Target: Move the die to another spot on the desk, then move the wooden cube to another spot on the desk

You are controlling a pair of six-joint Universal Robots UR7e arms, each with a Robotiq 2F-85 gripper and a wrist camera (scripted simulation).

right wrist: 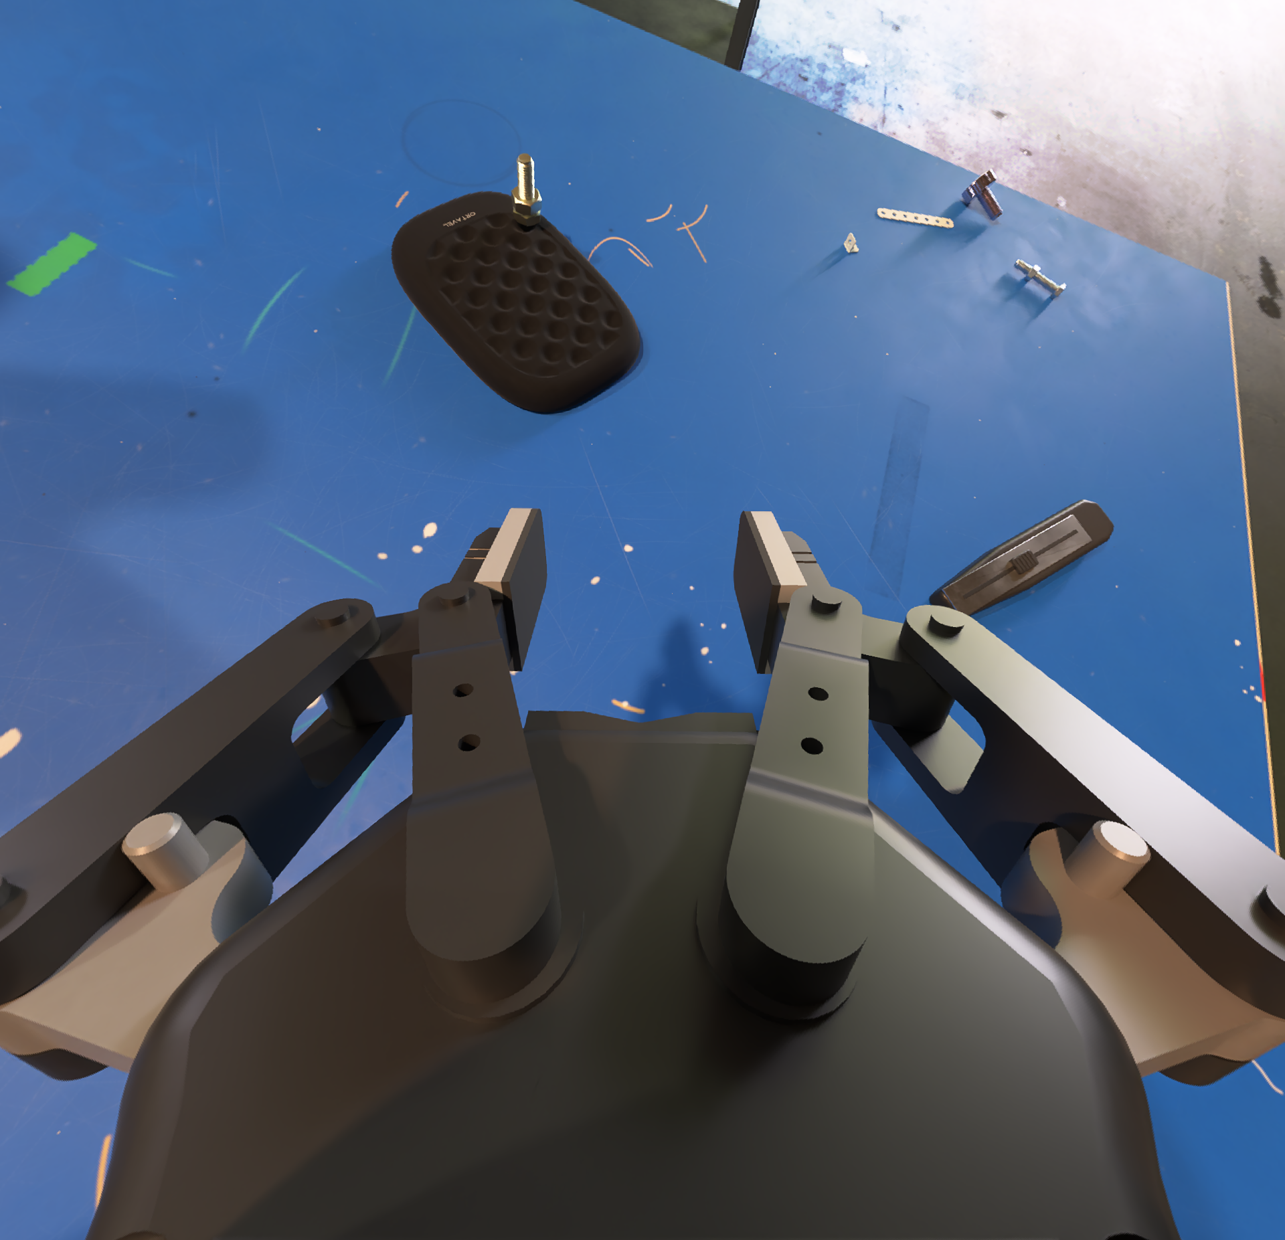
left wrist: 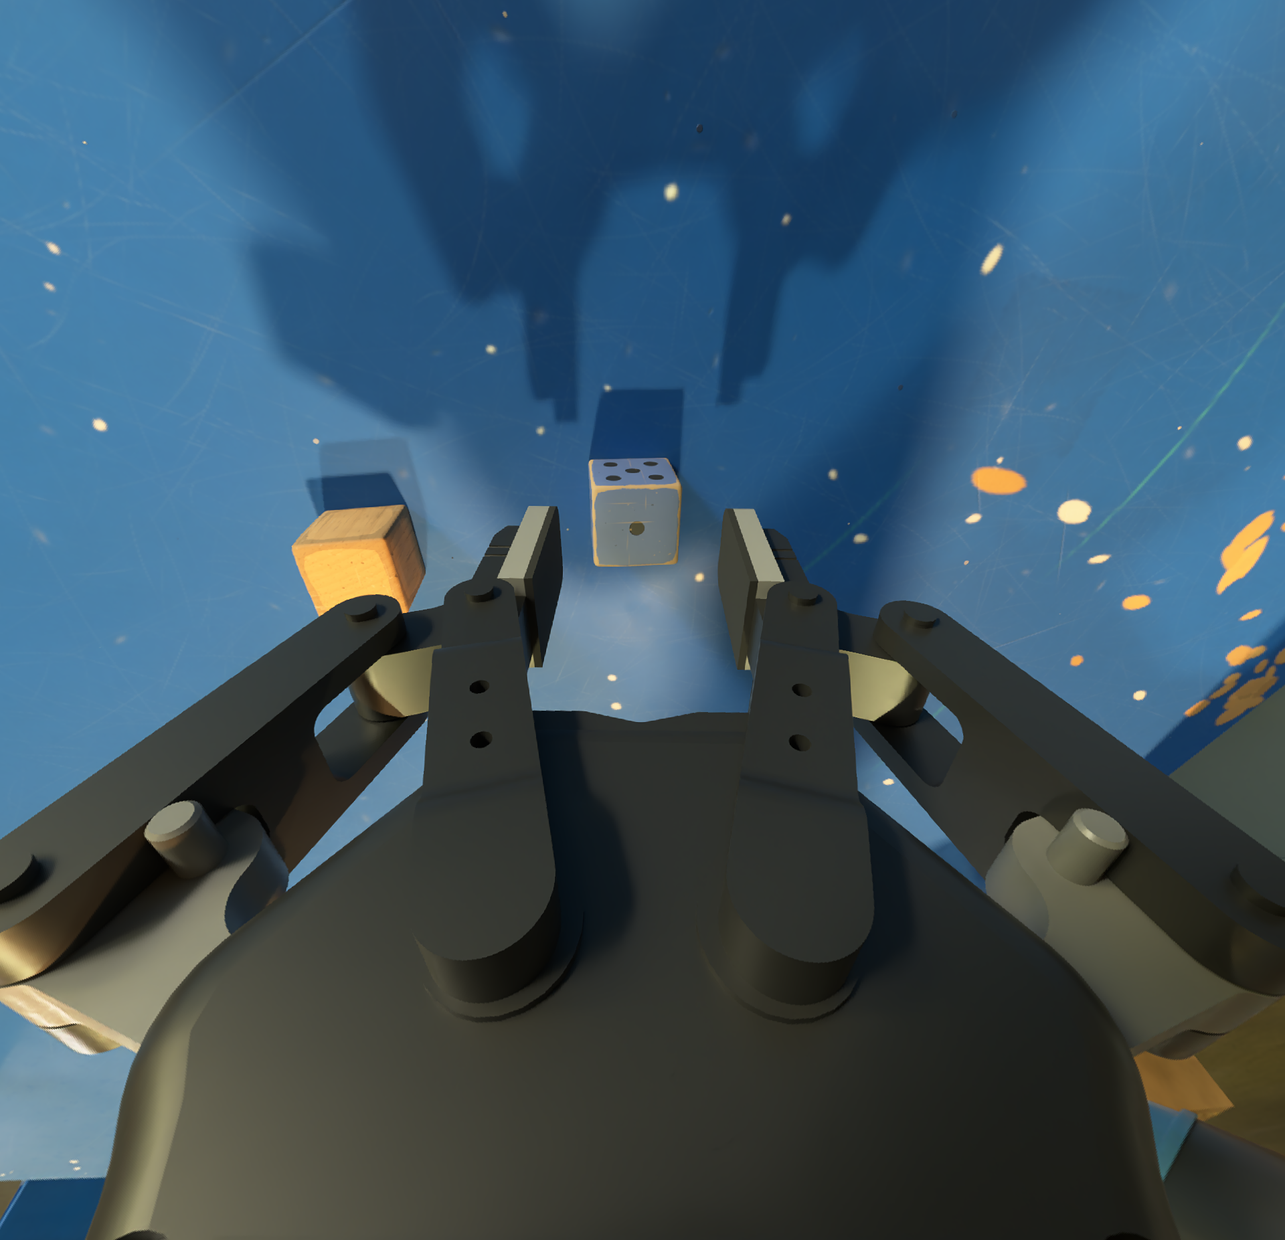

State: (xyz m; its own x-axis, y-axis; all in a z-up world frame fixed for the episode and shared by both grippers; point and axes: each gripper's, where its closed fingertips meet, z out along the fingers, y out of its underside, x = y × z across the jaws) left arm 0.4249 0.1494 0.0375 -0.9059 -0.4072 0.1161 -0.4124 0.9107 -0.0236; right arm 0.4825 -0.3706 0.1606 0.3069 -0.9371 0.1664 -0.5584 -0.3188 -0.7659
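The left gripper [left wrist: 640, 553] hangs over the blue surface [left wrist: 208, 303] with its jaws apart and nothing between them; the die [left wrist: 634, 515] sits just beyond the fingertips, in line with the gap, a five-pip face up and a one-pip face toward the camera; the cube [left wrist: 358, 556] — pale wood — stands on the surface to the left of the die, apart from it, partly hidden behind the left finger linkage; both cast dark shadows away from the camera.

The right gripper [right wrist: 640, 567] is also spread and empty, above a bare stretch of the surface [right wrist: 208, 442]; ahead lies a black dimpled pad [right wrist: 514, 303] with a brass bolt [right wrist: 526, 188] upright at its far end; near the right edge lies a dark slider tool [right wrist: 1022, 556]; toward the far right corner — small metal parts: a holed strip [right wrist: 914, 219], a bracket [right wrist: 982, 193], a screw [right wrist: 1039, 277].
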